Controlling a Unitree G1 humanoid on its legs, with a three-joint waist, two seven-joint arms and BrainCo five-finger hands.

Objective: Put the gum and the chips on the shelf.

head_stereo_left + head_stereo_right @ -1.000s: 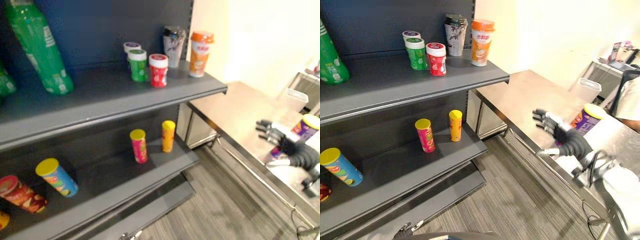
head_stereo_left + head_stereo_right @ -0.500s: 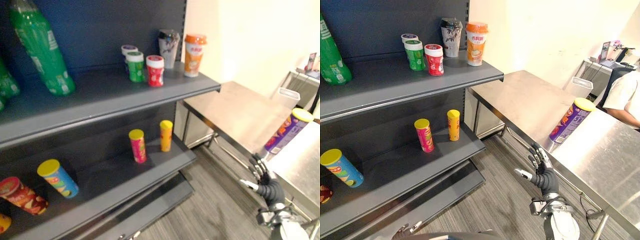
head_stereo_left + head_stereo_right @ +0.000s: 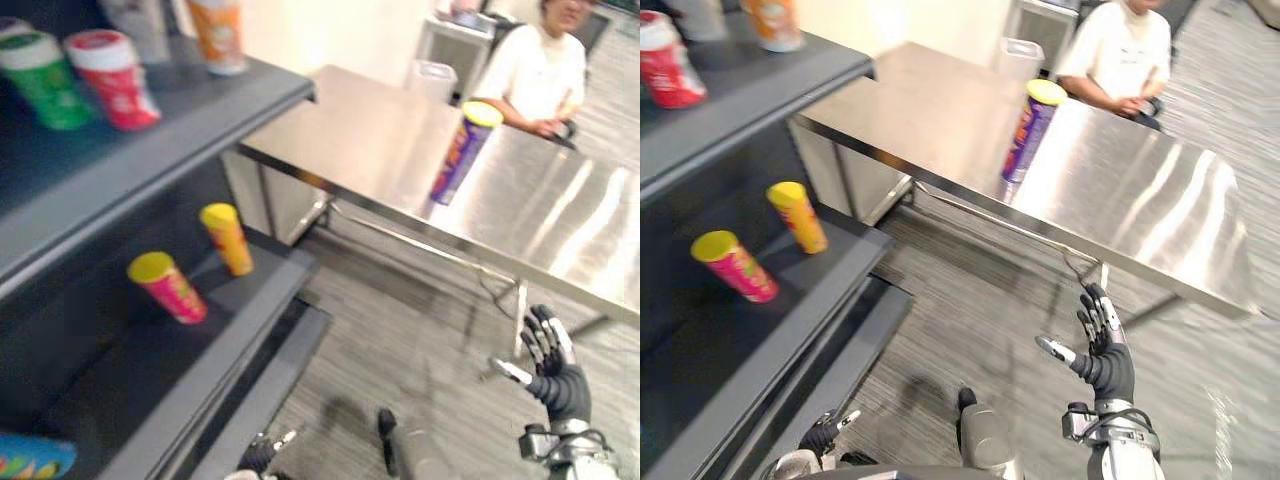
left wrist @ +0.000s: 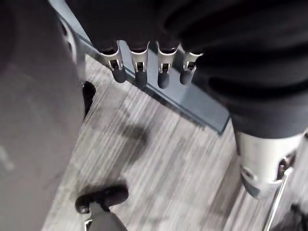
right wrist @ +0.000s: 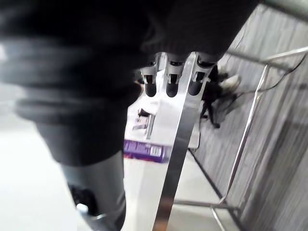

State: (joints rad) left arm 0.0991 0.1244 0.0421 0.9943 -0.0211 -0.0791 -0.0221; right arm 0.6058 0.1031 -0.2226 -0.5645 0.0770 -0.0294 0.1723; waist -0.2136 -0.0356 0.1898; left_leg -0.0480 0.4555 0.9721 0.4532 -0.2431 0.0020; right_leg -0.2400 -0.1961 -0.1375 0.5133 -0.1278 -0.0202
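A steel counter (image 3: 1140, 200) stands beside the dark shelf (image 3: 180, 130) on a grey plank floor (image 3: 970, 300). The purple chips (image 3: 1032, 130) stand upright on the counter, with a person (image 3: 1120, 50) behind it. Gum tubs (image 3: 110, 65) sit on the top shelf. The right hand (image 3: 1105, 360) hangs spread and empty over the floor; the left hand (image 3: 823, 433) is low, fingers relaxed

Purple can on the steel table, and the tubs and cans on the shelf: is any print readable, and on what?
No text can be read.
Purple can: print on its side, too blurred.
Red tub, green tub: labels too blurred.
Pink can, orange can: print too small.
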